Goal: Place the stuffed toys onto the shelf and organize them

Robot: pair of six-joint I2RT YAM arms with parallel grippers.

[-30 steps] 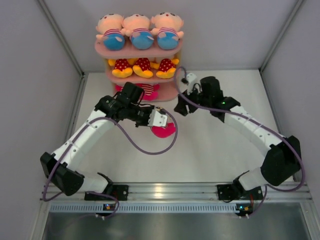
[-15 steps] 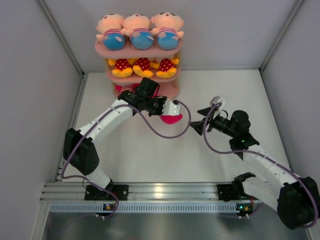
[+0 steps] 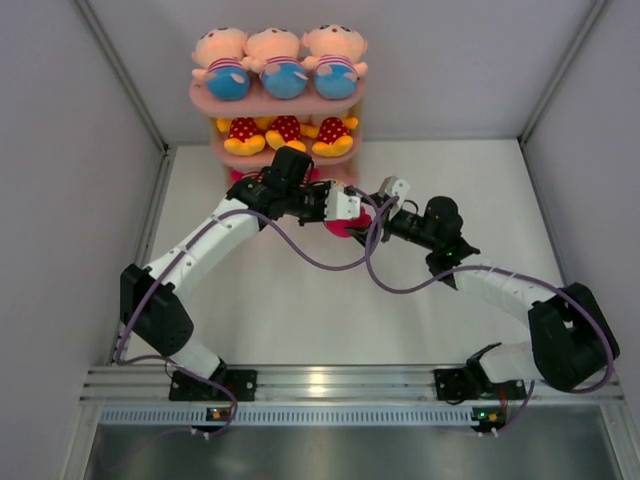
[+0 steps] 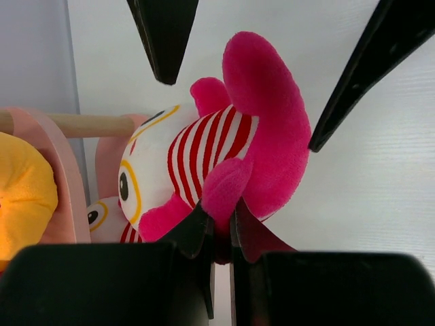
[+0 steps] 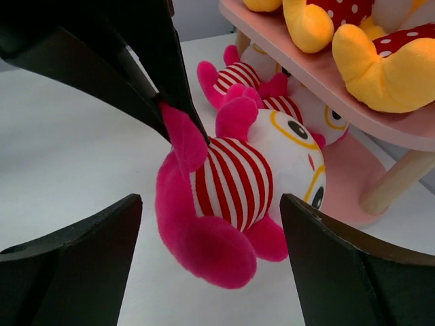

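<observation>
My left gripper (image 4: 219,217) is shut on a pink limb of a pink-striped stuffed toy (image 4: 231,136), which hangs just in front of the shelf's bottom tier (image 5: 346,183). My right gripper (image 5: 211,200) stands open with its fingers on either side of that toy (image 5: 238,183), not touching it. From above, the toy (image 3: 345,225) shows between the two grippers. The pink shelf (image 3: 300,103) carries three peach-headed dolls (image 3: 284,62) on top and yellow-orange, red-dotted toys (image 3: 287,135) on the middle board. Two more pink-striped toys (image 5: 234,75) lie on the bottom tier, partly hidden.
A wooden post (image 5: 394,176) holds up the shelf's near corner beside the held toy. White enclosure walls (image 3: 110,120) close in the white table on the left, back and right. Both arms' cables (image 3: 330,262) loop over the table's middle.
The left arm has carried the striped toy up toward the shelf's bottom tier. The right arm swung away and came back beside the toy, its jaws opening wider.
</observation>
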